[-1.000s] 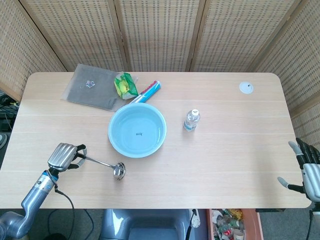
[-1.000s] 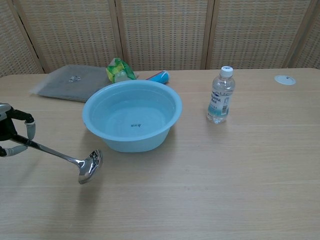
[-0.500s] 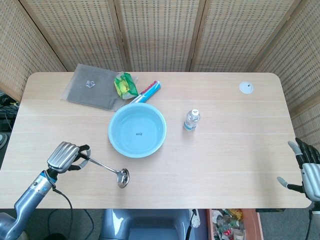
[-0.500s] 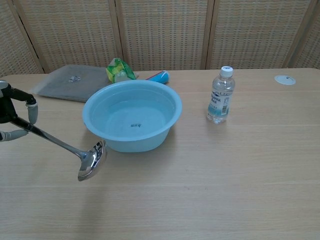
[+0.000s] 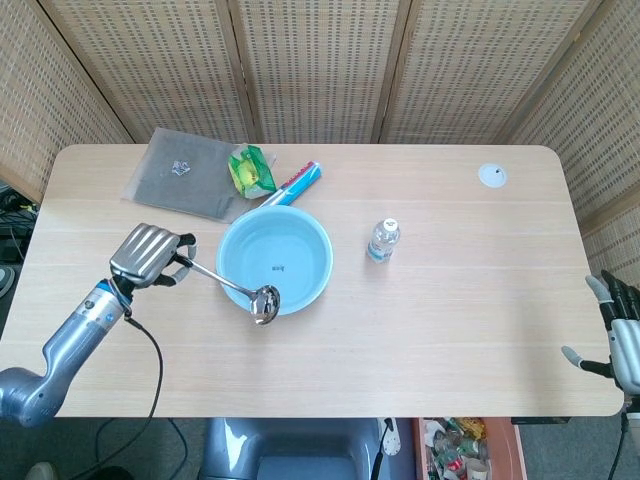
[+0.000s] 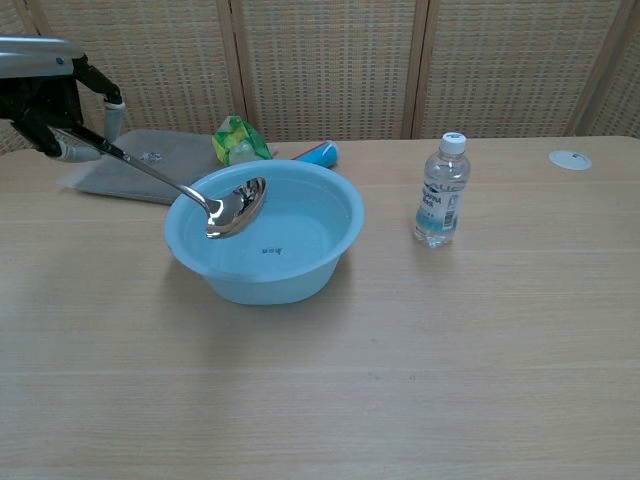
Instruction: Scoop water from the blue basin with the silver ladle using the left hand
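Lifting fast, the left hand (image 6: 55, 95), fingers clamped round the handle, has swung the silver ladle (image 6: 236, 207) up over the blue basin (image 6: 263, 278) rim, bowl poised above the water, ready to dip.

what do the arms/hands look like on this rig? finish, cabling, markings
Left hand: ribbed silver metal back, black finger parts with pale grey tips. Left arm: smooth silver-grey tube, a blue band at the wrist, a thin black cable looping off it. Right hand: black and grey fingers at the frame edge; its arm is out of view. No markings legible.
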Controlling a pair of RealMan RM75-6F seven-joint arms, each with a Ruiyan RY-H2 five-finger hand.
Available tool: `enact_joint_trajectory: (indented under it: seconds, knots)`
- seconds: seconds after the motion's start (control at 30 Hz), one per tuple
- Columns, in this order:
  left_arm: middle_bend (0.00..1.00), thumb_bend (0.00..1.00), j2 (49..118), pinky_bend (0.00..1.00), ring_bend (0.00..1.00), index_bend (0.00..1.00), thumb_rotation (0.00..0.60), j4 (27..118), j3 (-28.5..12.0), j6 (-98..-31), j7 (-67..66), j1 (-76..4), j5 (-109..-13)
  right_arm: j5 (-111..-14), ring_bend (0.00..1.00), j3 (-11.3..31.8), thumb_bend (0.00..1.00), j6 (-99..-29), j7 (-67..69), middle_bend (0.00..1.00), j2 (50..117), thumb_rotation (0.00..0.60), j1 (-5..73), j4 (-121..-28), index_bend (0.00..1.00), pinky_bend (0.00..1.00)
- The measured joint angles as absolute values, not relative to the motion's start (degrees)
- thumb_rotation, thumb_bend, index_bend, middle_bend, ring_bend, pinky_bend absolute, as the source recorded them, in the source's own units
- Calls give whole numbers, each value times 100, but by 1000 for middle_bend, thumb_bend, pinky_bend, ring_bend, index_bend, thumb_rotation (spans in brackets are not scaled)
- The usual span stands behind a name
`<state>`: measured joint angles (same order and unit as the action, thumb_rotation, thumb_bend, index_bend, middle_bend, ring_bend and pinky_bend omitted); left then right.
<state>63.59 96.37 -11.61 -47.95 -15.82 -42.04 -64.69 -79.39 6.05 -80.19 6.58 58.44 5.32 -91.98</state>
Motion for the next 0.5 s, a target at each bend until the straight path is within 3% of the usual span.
enact_joint_trajectory:
  seconds: [0.27, 0.5]
  knots:
    - [994, 575, 6549, 1000, 1000, 959, 600, 9198, -1266, -4252, -3029, -5377, -4303, -7660, 0, 704, 0, -7828, 598, 0, 5860, 600, 604, -9168, 0, 0]
    - [993, 579, 7190, 1000, 1000, 960, 600, 8283, -1029, -4100, -4075, -6361, -2743, -7552, 0, 735, 0, -7753, 532, 0, 5888, 600, 637, -9137, 0, 0]
